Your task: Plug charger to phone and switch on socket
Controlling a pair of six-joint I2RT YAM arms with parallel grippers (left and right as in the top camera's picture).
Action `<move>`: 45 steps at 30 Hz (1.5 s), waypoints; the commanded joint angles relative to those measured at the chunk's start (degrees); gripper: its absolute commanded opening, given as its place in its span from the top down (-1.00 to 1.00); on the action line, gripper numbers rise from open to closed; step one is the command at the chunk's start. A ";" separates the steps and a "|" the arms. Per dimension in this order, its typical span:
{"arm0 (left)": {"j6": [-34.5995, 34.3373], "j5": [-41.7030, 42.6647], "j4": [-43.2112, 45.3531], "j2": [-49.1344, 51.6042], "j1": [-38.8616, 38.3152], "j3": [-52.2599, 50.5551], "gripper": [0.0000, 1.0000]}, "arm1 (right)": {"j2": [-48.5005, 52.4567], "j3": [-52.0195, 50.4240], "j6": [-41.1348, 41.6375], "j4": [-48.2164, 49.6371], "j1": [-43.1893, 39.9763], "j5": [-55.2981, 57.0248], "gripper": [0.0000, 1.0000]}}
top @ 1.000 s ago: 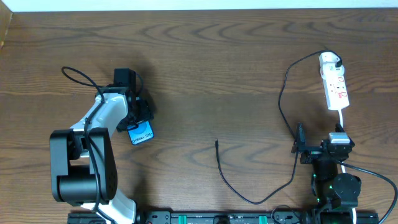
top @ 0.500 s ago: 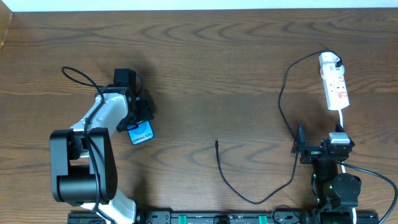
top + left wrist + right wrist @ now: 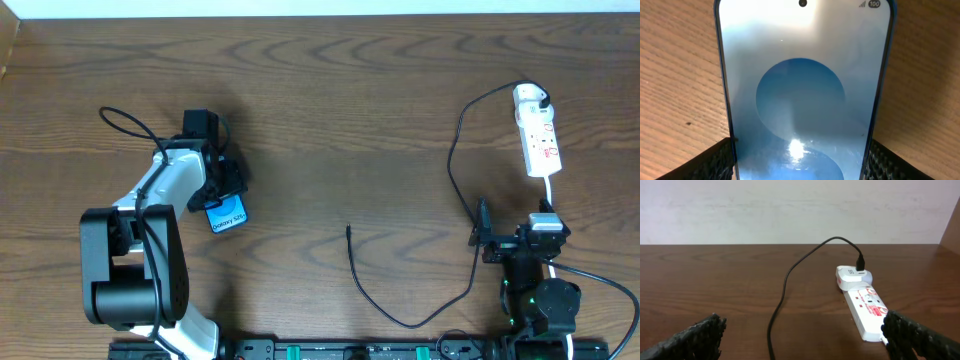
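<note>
In the left wrist view the phone (image 3: pixel 802 100) fills the middle of the frame. It is a slim glass slab with rounded corners, and its glossy screen shades from pale grey to blue around a curved blob. Its long axis runs bottom to top, with the camera-hole end at the upper edge. The left jaws grip it across its width, a textured black finger (image 3: pixel 715 160) pressed against each long edge in the lower corners. The phone lies flat on the wood-grain desk (image 3: pixel 675 75).

From overhead the phone (image 3: pixel 226 213) sits left of centre, its free end pointing to the lower edge, slightly tilted.

In the right wrist view the right jaws stand wide with nothing between them, and their fingers (image 3: pixel 695 337) are in the lower corners. Beyond them the charger (image 3: pixel 785 285), a thin matte black cable, arcs up to its white plug (image 3: pixel 852 275). The plug is seated in the far end of the socket (image 3: pixel 867 312), a white plastic strip with red marks that points away toward the pale wall (image 3: pixel 790 210).

From overhead the socket (image 3: pixel 541 143) lies upper right, its long axis near vertical. The small plug tip (image 3: pixel 348 230) rests on bare desk at lower centre.
</note>
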 commanded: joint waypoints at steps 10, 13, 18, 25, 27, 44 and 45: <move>1.64 -0.33 -3.61 -3.23 0.15 4.37 0.52 | -0.35 -0.07 -0.81 -0.24 0.39 0.46 -0.98; 1.62 -0.31 -3.67 -3.41 0.15 4.37 0.54 | -0.35 -0.07 -0.81 -0.24 0.39 0.46 -0.98; 1.62 1.77 -3.76 -3.41 0.15 4.42 0.58 | -0.35 -0.07 -0.81 -0.24 0.39 0.46 -0.99; 1.57 14.03 -2.12 -3.41 0.15 4.79 0.63 | -0.35 -0.07 -0.81 -0.24 0.39 0.46 -0.99; 0.90 20.46 -0.70 -3.41 0.15 4.79 0.63 | -0.35 -0.07 -0.81 -0.24 0.39 0.46 -0.99; -39.47 57.40 19.71 -3.41 0.22 4.79 0.72 | -0.35 -0.07 -0.81 -0.24 0.39 0.46 -0.99; -41.66 59.14 21.27 -3.41 0.22 4.76 0.72 | -0.35 -0.07 -0.81 -0.24 0.39 0.46 -0.99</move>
